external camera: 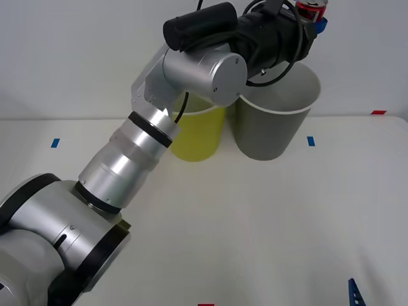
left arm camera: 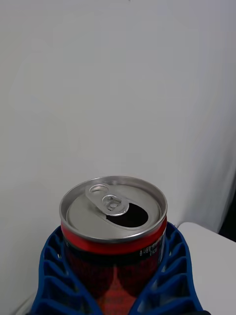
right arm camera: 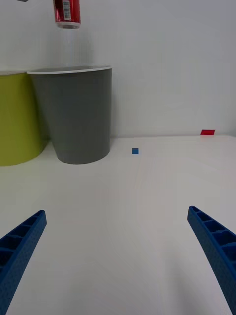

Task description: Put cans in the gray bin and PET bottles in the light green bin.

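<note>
The left gripper (left arm camera: 115, 290) is clenched on the small red aluminium drink can with a silver top (left arm camera: 114, 231). Its blue ribbed fingers (left arm camera: 54, 275) wrap the can body from both sides, below the rolled upper rim, and the can sits upright between them. The pull tab is folded back and the mouth is open, so the can is judged to be empty or nearly so.

Handling notes:
- Weight: judged light. An opened can of this size places little load on the grip.
- Stiffness: thin sheet-metal wall. It is judged liable to dent under excess squeeze, so moderate clamping force is advised.
- Surface: smooth printed metal, judged slippery. The ribbed fingers help against sliding.
- Where to hold: mid-body across the cylinder, as now; the rim and base are the stiffer zones.

In the front view the can (external camera: 312, 10) is held high by the left arm, above the far rim of the dark gray round tapered bin with a white rim (external camera: 275, 124). The right wrist view places the can (right arm camera: 66, 13) well clear above that bin's opening (right arm camera: 78, 115). The yellow-green round tapered bin (external camera: 199, 137) stands just beside the gray one, on the robot's left.

The right gripper (right arm camera: 118, 256) waits low over the white table (external camera: 268, 223), fingers spread wide with nothing between them.
</note>
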Motion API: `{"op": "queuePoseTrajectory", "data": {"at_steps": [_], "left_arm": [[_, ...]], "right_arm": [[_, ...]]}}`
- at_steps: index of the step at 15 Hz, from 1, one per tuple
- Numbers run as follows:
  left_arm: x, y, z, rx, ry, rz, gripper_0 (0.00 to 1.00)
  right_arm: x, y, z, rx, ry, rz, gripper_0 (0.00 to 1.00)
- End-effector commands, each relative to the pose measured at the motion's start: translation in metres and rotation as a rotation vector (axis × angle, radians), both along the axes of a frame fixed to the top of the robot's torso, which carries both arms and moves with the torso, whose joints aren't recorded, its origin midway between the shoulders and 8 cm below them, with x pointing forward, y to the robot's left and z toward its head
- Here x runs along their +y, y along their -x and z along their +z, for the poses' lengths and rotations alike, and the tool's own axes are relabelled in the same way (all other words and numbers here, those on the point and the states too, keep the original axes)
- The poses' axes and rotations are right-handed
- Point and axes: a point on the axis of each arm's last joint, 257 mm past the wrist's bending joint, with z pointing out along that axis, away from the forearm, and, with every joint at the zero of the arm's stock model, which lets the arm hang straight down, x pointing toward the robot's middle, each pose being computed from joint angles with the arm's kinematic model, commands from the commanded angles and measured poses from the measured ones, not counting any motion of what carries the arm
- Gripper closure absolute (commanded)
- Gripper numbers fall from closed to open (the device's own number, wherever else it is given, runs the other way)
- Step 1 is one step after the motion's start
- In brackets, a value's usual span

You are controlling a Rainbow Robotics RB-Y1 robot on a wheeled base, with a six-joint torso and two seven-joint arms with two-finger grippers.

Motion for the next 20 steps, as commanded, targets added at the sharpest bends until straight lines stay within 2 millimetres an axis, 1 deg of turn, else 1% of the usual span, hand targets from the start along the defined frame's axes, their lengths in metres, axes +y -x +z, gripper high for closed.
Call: {"op": "queuePoseTrajectory", "data": {"at_steps": [1, 4, 5, 6, 7, 20], "left_arm": [[0.0044, -0.0091, -0.0013, -0.01, 0.024, 0.023, 1.0], [0.0045, -0.009, 0.0012, -0.015, 0.037, 0.023, 1.0], [0.0034, -0.0078, 0.0022, -0.009, 0.045, 0.017, 0.82], [0.0026, -0.007, 0.0024, -0.003, 0.05, 0.012, 0.28], [0.0025, -0.0067, 0.0017, 0.002, 0.054, 0.009, 0.0], [0.0014, -0.0048, 0.0031, 0.018, 0.072, -0.005, 0.0]], "right_arm": [[0.0, 0.0, 0.0, 0.0, 0.0, 0.0, 0.0], [0.0, 0.0, 0.0, 0.0, 0.0, 0.0, 0.0], [0.0, 0.0, 0.0, 0.0, 0.0, 0.0, 0.0], [0.0, 0.0, 0.0, 0.0, 0.0, 0.0, 0.0], [0.0, 0.0, 0.0, 0.0, 0.0, 0.0, 0.0], [0.0, 0.0, 0.0, 0.0, 0.0, 0.0, 0.0]]}}
